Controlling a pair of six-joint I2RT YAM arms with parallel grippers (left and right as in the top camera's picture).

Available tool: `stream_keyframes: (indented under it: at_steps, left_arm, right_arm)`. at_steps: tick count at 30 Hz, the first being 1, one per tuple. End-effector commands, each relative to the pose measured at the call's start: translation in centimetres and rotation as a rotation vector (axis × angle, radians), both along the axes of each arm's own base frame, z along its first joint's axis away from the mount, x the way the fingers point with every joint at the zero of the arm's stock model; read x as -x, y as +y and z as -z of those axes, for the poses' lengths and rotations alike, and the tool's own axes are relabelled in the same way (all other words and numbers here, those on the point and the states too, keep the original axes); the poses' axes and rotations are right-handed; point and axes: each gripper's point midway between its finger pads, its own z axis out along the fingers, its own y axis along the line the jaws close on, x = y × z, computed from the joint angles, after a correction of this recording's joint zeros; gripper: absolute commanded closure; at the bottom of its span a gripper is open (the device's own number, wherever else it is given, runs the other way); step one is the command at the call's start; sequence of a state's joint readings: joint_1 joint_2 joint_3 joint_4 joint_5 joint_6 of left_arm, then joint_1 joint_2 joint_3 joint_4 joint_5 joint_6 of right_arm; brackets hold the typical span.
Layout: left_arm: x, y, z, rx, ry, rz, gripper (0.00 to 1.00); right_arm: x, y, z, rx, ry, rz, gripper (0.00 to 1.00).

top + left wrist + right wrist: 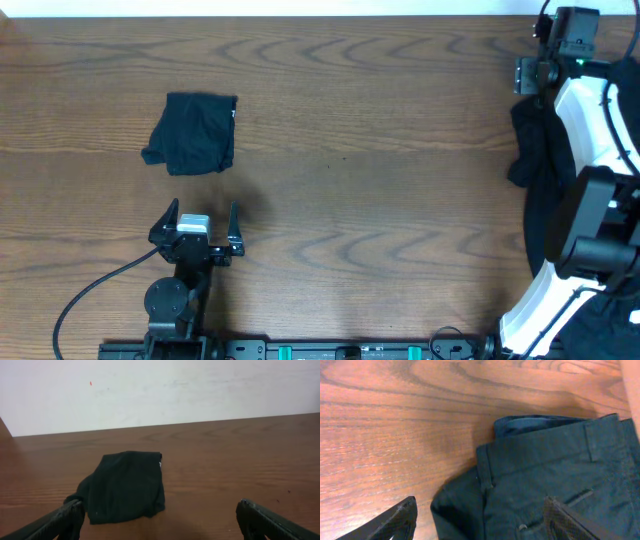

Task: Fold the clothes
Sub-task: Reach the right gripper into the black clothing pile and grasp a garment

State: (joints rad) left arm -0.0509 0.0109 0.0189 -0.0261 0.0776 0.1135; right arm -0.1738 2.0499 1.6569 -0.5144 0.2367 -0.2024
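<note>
A folded black garment [192,132] lies on the table at the left; the left wrist view shows it [125,486] just ahead of the fingers. My left gripper [196,226] [160,522] is open and empty, a little short of it. A pile of dark clothes [535,160] lies at the table's right edge, partly under the right arm. In the right wrist view the top piece is dark trousers [555,480] with a waistband, belt loops and a back pocket. My right gripper [480,520] is open just above the trousers' edge, holding nothing.
The wooden table [380,150] spans the view. A black cable [80,295] loops near the left arm's base. The white right arm [600,130] covers part of the pile. A white wall [160,390] stands behind the table's far edge.
</note>
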Motion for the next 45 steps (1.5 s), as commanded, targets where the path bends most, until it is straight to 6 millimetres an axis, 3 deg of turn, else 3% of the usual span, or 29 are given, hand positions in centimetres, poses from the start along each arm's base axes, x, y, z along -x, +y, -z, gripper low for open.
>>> stream_keyframes:
  at_steps: [1,6,15,21,28,31,35,38,45]
  left_arm:
    - [0.1,-0.3,1.5,-0.018,0.043,0.017,0.02]
    - [0.1,-0.3,1.5,-0.018,0.043,0.017,0.02]
    - [0.1,-0.3,1.5,-0.018,0.043,0.017,0.02]
    - [0.1,-0.3,1.4,-0.018,0.042,0.017,0.02]
    - [0.1,-0.3,1.5,-0.018,0.043,0.017,0.02]
    - [0.1,-0.3,1.5,-0.018,0.043,0.017,0.02]
    - [0.1,-0.3,1.5,-0.018,0.043,0.017,0.02]
    - [0.1,-0.3,1.4,-0.018,0.042,0.017,0.02]
    - [0.1,-0.3,1.4,-0.018,0.042,0.017,0.02]
  right_arm:
    - [-0.6,-1.3,2.1,0.035,0.041,-0.019,0.21]
    - [-0.6,-3.3,5.6,0.06,0.089,0.01,0.19]
    - [0.4,-6.0,8.1,0.055,0.129,0.054,0.2]
    - [0.5,-6.4,8.2,0.054,0.132,0.062,0.34]
    - [0.5,-6.1,9.1,0.045,0.147,0.034,0.29]
    - [0.2,-4.8,10.6,0.022,0.18,-0.074,0.32]
    - [0.6,-5.9,11.2,0.072,0.204,-0.041,0.37]
    - [0.7,-6.4,11.0,0.096,0.208,-0.022,0.5]
    - [0.4,-6.5,10.7,0.09,0.187,-0.005,0.98]
